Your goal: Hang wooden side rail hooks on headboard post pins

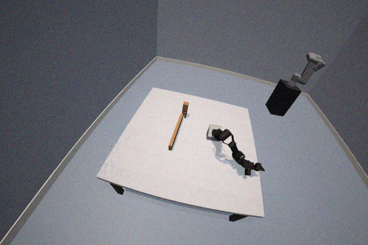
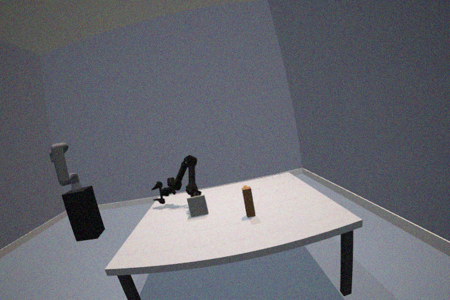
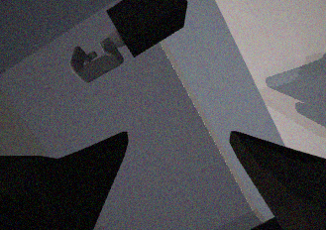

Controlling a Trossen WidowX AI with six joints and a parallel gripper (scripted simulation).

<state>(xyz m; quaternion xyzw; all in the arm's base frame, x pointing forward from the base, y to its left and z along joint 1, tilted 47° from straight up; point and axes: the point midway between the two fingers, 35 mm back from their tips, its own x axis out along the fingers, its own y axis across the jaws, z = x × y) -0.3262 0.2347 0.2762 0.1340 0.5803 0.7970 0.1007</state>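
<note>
The wooden side rail lies lengthwise with its far end on the table and its other end close against the foot of the headboard post. The post stands upright. Small metal pieces show between the rail's end and the post, but whether both hooks sit on the pins cannot be made out. In the exterior view the post hides nearly all of the rail. My gripper is open and empty, out at the table's right edge in the top view, well away from the rail and post.
A grey block stands at the foot of my black arm, between the post and gripper. Another grey arm stands on a black pedestal off the table.
</note>
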